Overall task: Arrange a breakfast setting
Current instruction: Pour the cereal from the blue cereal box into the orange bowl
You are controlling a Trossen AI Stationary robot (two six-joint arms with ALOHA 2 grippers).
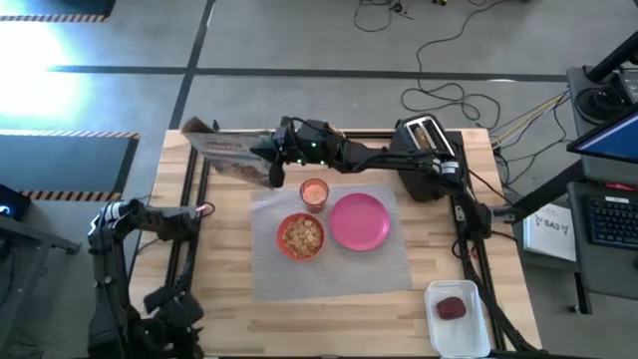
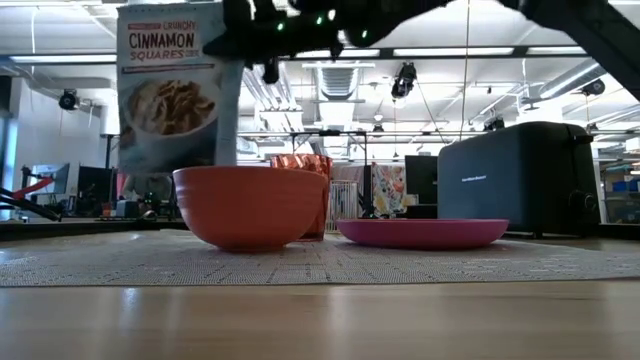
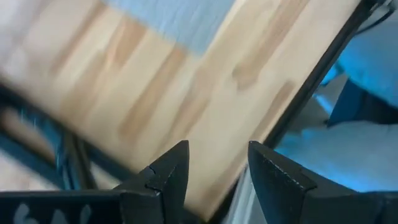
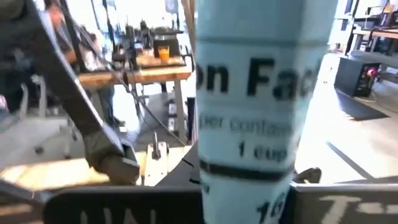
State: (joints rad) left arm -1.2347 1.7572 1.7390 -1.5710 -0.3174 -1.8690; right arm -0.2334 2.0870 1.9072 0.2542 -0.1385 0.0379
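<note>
A grey woven placemat lies mid-table. On it stand a red-orange bowl with cereal in it, a small orange cup and a pink plate. My right gripper reaches across the far side and is shut on a Cinnamon Squares cereal box, held over the table's far left. In the low view the box stands behind and above the bowl. My left gripper hangs open over the table's left edge, pointing down, with nothing between its fingers. My right gripper holds the cereal box at the end nearest the arm, where the narrow printed side panel faces the wrist. The fingers come level from the table's right side. The box hides the place of contact. It stays roughly upright, leaning a little.
A black toaster stands at the far right, also seen in the low view. A white tray at the near right corner holds a small dark-red item. Bare wood lies along the near edge.
</note>
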